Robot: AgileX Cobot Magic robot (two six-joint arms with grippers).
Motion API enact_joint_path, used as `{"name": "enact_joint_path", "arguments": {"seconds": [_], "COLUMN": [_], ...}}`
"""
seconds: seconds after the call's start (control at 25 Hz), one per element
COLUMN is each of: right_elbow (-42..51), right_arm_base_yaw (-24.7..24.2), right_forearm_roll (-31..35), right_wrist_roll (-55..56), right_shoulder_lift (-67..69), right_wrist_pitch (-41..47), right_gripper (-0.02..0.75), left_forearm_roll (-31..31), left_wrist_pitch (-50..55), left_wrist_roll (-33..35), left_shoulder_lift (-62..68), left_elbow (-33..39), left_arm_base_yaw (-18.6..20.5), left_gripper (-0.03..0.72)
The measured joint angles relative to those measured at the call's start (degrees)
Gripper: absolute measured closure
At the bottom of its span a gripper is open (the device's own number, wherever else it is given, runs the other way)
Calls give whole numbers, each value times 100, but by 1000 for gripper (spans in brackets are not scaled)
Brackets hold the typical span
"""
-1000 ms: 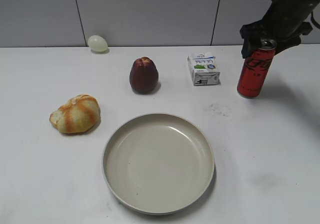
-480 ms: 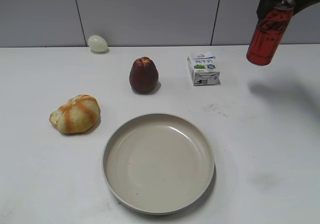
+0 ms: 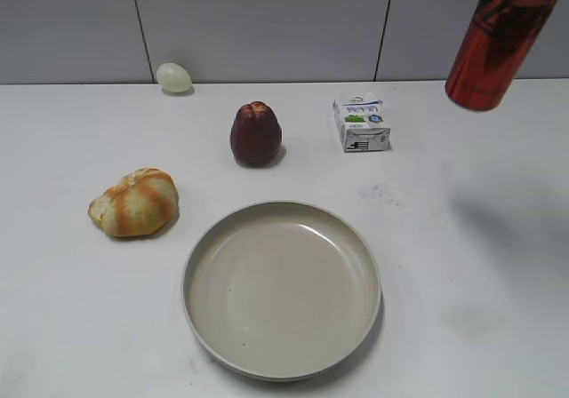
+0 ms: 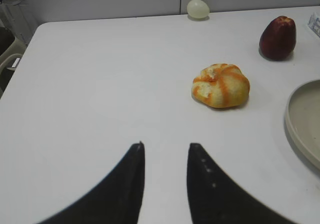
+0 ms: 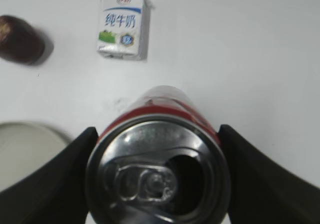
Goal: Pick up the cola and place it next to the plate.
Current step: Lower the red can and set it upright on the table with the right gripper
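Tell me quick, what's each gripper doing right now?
Left gripper: open, holding nothing.
Right gripper: closed on the cola, lifted off the table.

In the exterior view the cola [image 3: 498, 47] is cut off by the top edge, so its silver top and the right pincer holding it lie mostly out of frame. In the right wrist view the pincer fingers [image 5: 47, 184] run off the bottom edge, and the can hides the table beneath it. The plate [image 4: 302, 124] is cropped by the right edge of the left wrist view, as is a blurred carton corner [image 4: 315, 24].
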Motion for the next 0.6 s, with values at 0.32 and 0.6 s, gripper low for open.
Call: {"name": "enact_joint_path", "arguments": {"seconds": [0.32,0.6], "right_elbow": [3241,4587], "right_arm_base_yaw": [706,1103], "right_forearm_roll": [93,267], "right_wrist_roll": [613,625], "right_shoulder_lift": [-1605,-1592], "right_wrist_pitch": [-2022,-3023], "right_gripper": [198,198], "left_forearm_roll": [0,0], "left_wrist_pitch": [0,0], "left_wrist_roll": [0,0], "left_shoulder_lift": [0,0], "left_elbow": [0,0], "left_arm_base_yaw": [0,0], "left_gripper": [457,457]}}
